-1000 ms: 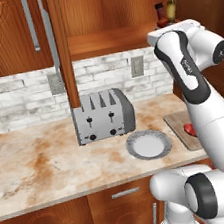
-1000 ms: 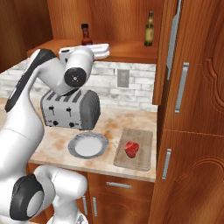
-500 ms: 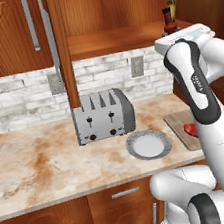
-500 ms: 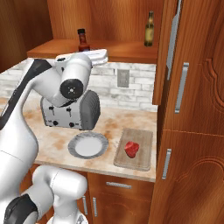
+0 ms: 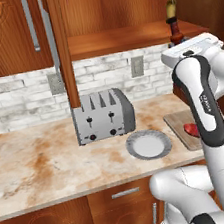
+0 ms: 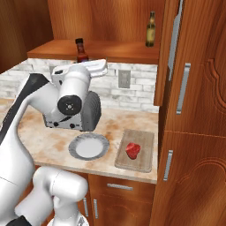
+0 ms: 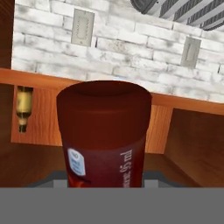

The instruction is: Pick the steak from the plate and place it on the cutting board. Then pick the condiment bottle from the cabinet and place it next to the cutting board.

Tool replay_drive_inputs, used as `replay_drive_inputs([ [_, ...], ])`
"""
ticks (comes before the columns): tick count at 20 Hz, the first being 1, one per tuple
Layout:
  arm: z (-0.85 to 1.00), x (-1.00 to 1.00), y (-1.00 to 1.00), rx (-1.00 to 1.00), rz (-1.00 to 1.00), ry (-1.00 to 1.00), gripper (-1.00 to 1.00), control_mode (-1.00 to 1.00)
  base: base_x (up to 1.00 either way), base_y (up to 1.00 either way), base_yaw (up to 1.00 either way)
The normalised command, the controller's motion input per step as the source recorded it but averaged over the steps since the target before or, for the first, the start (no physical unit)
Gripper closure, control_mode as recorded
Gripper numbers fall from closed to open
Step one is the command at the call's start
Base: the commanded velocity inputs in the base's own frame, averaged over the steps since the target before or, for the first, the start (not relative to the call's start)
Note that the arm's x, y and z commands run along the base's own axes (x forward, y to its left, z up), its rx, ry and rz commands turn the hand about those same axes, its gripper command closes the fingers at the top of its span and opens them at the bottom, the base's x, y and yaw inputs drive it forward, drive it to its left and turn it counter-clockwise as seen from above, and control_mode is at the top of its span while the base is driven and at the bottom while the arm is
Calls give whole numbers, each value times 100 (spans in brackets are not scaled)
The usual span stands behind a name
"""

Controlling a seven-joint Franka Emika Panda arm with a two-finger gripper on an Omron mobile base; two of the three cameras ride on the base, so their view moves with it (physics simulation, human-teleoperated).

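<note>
Pincer clamped on the condiment bottle, bottle being lowered in front of the cabinet open shelf; olive-green bottle upright further along; below, steak on the cutting board, plate beside it, toaster behind

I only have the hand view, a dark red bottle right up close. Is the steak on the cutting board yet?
Observer: Yes, the steak lies on the cutting board, right of the plate.
Operator: Any free spot beside the board?
Observer: The counter is bare behind the board, toward the wall.
Operator: Is the bottle upright?
Observer: Yes, the condiment bottle points cap-up, rising out of the hand.
</note>
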Motion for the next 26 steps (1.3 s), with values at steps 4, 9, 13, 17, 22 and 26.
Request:
replay_drive_inputs([
  [4,-30,-32,0,1,0,1,100,-100,0,0,0],
  [9,-26,-28,0,5,0,1,100,-100,0,0,0],
  [13,-19,-14,-1,7,3,0,100,-100,0,0,0],
  [17,-9,0,-6,10,3,0,100,-100,0,0,0],
  [22,0,0,-15,7,2,-2,100,-100,0,0,0],
  [26,-14,-12,-17,1,5,0,100,-100,0,0,0],
])
